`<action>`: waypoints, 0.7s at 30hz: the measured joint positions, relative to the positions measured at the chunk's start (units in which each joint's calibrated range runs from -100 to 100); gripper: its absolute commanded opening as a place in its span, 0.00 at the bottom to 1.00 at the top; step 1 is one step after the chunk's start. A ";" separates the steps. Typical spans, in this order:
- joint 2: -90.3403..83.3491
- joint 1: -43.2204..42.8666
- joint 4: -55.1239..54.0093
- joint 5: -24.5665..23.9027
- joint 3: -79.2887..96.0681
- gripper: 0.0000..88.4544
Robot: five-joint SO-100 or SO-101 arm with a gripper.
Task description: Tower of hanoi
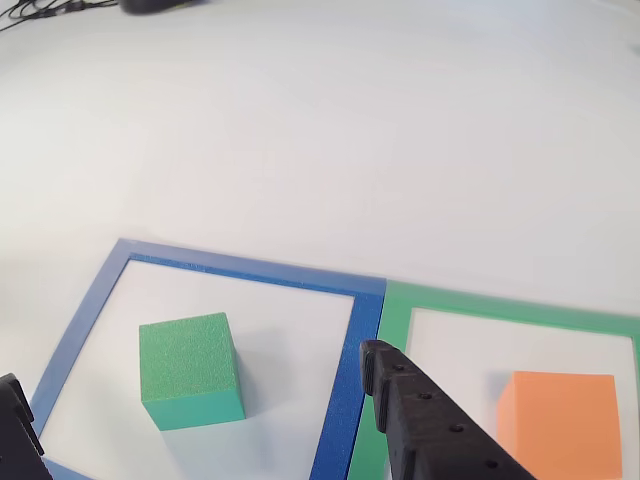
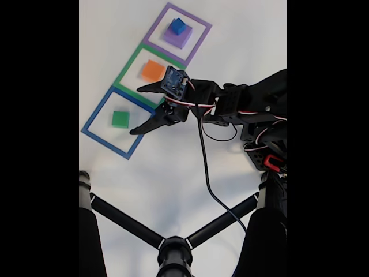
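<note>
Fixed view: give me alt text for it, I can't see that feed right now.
The black arm's open claw hovers beside the green block, which sits alone in the blue tape square. The orange block sits in the green square, and the blue block rests on the purple block in the purple square.

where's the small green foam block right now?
The square green foam block sits alone inside the blue tape square outline, at the left in the fixed view. The open gripper hovers just right of it, and the orange foam block lies in the neighbouring green outline.
</note>
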 measured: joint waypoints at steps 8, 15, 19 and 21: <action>16.04 -1.65 -10.05 0.59 -7.05 0.46; 24.43 -3.60 -15.67 0.00 -10.84 0.46; 28.38 -4.18 -18.92 0.00 -12.04 0.45; 29.97 -4.18 -19.79 0.00 -12.56 0.45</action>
